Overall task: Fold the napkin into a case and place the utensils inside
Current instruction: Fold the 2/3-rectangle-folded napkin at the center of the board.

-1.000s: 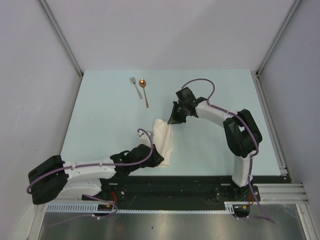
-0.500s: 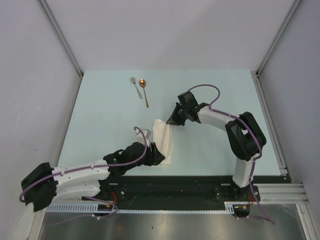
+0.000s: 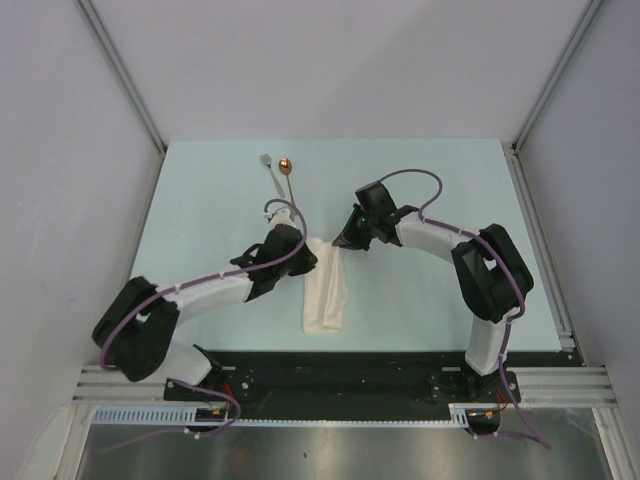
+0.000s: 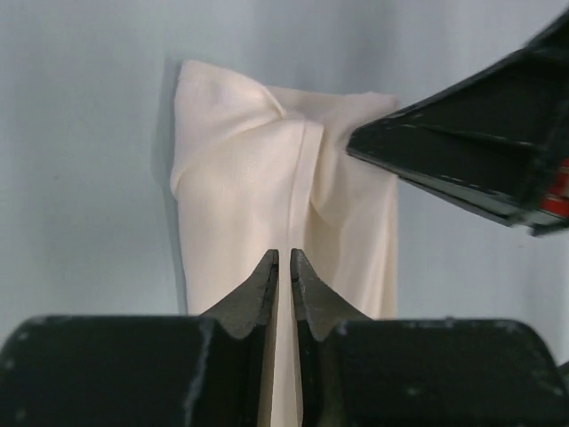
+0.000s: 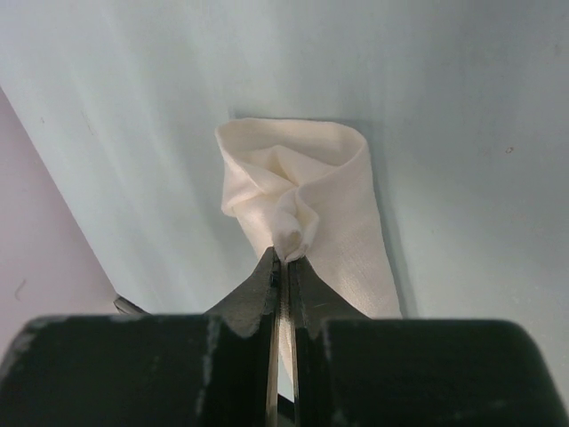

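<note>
The napkin [image 3: 325, 295] lies as a narrow cream strip in the middle of the table, also in the left wrist view [image 4: 267, 178]. My right gripper [image 3: 341, 245] is shut on its far end, where cloth bunches at the tips [image 5: 286, 256]. My left gripper [image 3: 308, 263] hovers just left of that end. Its jaws [image 4: 284, 253] are shut to a thin slit over the strip, with no cloth bunched at the tips. The right gripper's fingers [image 4: 462, 160] show beside it. The fork [image 3: 270, 172] and the copper-bowled spoon [image 3: 287, 166] lie at the back. My left arm's cable covers the spoon's handle.
The pale blue table [image 3: 450, 200] is boxed in by grey walls with metal posts at the back corners. A black rail [image 3: 350, 375] with both arm bases runs along the near edge. The left arm stretches diagonally across the near left of the table.
My left gripper has let go of the napkin's near end and swung up to its far end beside the right gripper. The napkin now lies straighter. The right gripper has barely moved.
</note>
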Tool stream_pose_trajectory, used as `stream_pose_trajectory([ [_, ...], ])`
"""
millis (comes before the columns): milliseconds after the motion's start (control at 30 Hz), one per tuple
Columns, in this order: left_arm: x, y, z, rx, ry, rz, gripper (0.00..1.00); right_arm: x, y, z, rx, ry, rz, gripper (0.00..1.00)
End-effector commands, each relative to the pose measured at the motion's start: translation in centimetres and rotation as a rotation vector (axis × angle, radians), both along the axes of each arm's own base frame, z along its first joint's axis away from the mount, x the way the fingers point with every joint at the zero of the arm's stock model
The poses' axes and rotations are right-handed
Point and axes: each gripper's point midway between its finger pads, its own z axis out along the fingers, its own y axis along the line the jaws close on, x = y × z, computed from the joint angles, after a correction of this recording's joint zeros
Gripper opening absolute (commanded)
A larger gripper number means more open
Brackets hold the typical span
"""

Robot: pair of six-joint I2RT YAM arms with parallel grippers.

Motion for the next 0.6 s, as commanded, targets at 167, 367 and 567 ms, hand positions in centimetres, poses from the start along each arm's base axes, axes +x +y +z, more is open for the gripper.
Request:
stream_pose_trajectory([
  [167, 5.2, -3.8, -2.9, 0.015, 0.019, -0.090, 0.12, 0.5, 0.2, 2.6, 0.035, -0.056, -0.013, 0.00],
  [367, 5.8, -5.1, -5.1, 0.009, 0.067, -0.112, 0.10, 0.7, 1.1, 2.6, 0.069, -0.045, -0.008, 0.00],
  [567, 5.3, -4.9, -6.0, 0.001, 0.076, -0.118, 0.10, 1.0, 2.3, 1.6, 0.117, -0.011, -0.008, 0.00],
])
